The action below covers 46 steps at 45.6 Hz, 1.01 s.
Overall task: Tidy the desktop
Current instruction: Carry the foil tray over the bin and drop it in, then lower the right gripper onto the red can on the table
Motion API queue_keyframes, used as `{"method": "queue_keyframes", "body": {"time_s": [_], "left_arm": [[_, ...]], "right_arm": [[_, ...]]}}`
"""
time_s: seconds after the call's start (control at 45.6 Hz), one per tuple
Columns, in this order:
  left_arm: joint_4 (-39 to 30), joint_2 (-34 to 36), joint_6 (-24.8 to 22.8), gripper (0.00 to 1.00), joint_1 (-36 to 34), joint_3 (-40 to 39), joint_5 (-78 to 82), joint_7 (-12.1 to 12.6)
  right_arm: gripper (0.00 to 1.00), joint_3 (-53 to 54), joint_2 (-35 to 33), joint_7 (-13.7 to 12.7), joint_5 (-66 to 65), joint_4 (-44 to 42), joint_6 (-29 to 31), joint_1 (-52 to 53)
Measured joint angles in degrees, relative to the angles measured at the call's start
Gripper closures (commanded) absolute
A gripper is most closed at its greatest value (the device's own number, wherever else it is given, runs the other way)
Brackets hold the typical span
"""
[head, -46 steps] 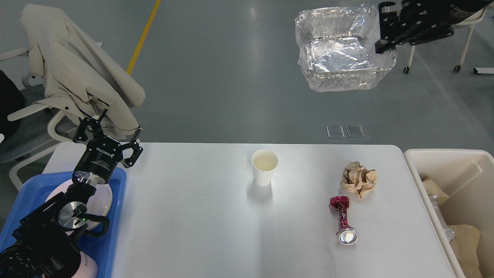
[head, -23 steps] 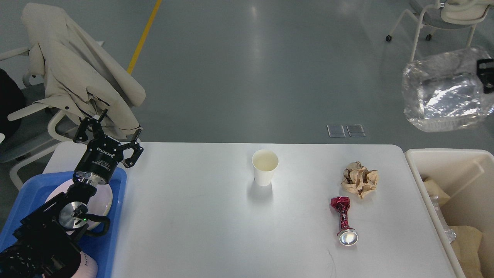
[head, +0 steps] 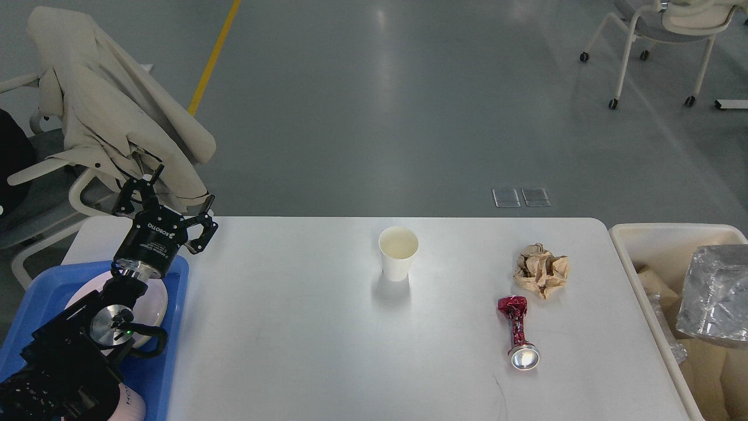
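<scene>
The clear plastic box (head: 713, 295) lies in the bin (head: 666, 234) at the right. On the worktop (head: 280, 327) a cup (head: 398, 253), a crumpled paper (head: 542, 270) and a crushed can (head: 518, 330) are left, probably trash. The left tool (head: 166, 204) hangs spread above the tray (head: 175, 327); the right tool is out of view.

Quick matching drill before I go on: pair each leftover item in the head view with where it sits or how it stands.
Things:
1. paper cup
2. crushed red can
3. crumpled brown paper
4. clear plastic container

Places or states:
A. in the cream bin
B. lying on its side on the desktop
C. upright, mid-desktop
D. just behind the can

Pairs: 1-C, 2-B, 3-D, 4-A
</scene>
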Motion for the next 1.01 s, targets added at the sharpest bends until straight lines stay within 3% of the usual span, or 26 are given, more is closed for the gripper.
{"method": "queue_keyframes", "body": {"time_s": [0.307,0.438,0.592,0.679,0.767,0.921,1.008], "left_arm": [[0.0,0.0,0.0,0.0,0.0,0.0,0.0,0.0],[0.0,0.0,0.0,0.0,0.0,0.0,0.0,0.0],[0.0,0.0,0.0,0.0,0.0,-0.1,0.0,0.0],[0.0,0.0,0.0,0.0,0.0,-0.1,0.0,0.0],[0.0,0.0,0.0,0.0,0.0,-0.1,0.0,0.1],[0.0,0.0,0.0,0.0,0.0,-0.1,0.0,0.1],[0.0,0.0,0.0,0.0,0.0,-0.1,0.0,0.2]], "right_arm": [[0.0,4.0,1.1,0.1,0.0,-1.6,-0.6,-2.2],[0.0,4.0,0.9,0.1,-0.1,2.2,0.2,2.2],[0.0,0.1,-6.6,0.0,-0.8,25.1,7.5,25.8],[0.0,-5.6,-9.2,-0.5,-1.2,43.0,14.7,42.1],[0.0,-10.0,-8.8,-0.8,-1.4,55.4,23.0,57.4],[0.0,-9.8,-2.7,-0.5,-1.3,61.5,40.8,86.2],[0.0,-6.8,-1.8,-0.3,-1.4,61.0,45.5,97.0]]}}
